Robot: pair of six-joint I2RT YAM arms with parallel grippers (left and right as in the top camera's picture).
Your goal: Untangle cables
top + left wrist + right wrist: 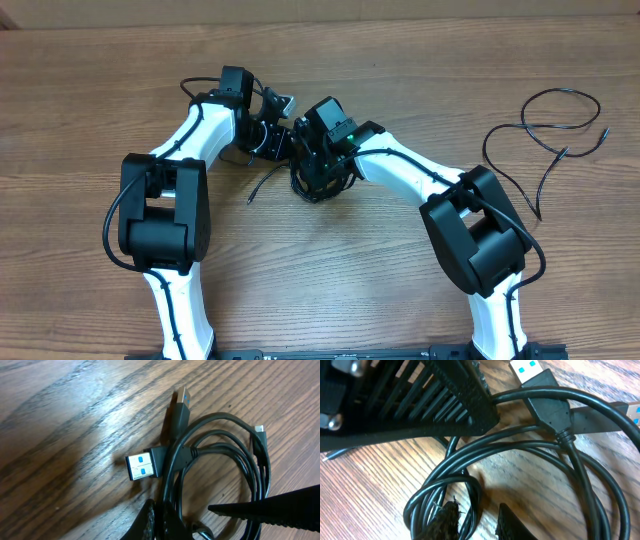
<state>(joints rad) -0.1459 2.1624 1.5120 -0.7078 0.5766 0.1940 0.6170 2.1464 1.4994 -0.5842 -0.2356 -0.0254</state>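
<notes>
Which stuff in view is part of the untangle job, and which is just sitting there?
Job:
- tangled bundle of thin black cords with blue-tongued USB plugs, centre
- lone thin black cord, lying apart, far right

Not job:
- brown wooden table
- thick black cables fixed along the white arms

Looped black cables (520,450) lie on wooden table (370,485).

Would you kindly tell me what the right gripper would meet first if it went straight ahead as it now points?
Most likely the cables looped just ahead of the right gripper; the left gripper lies beyond them, though depth is unclear.
</notes>
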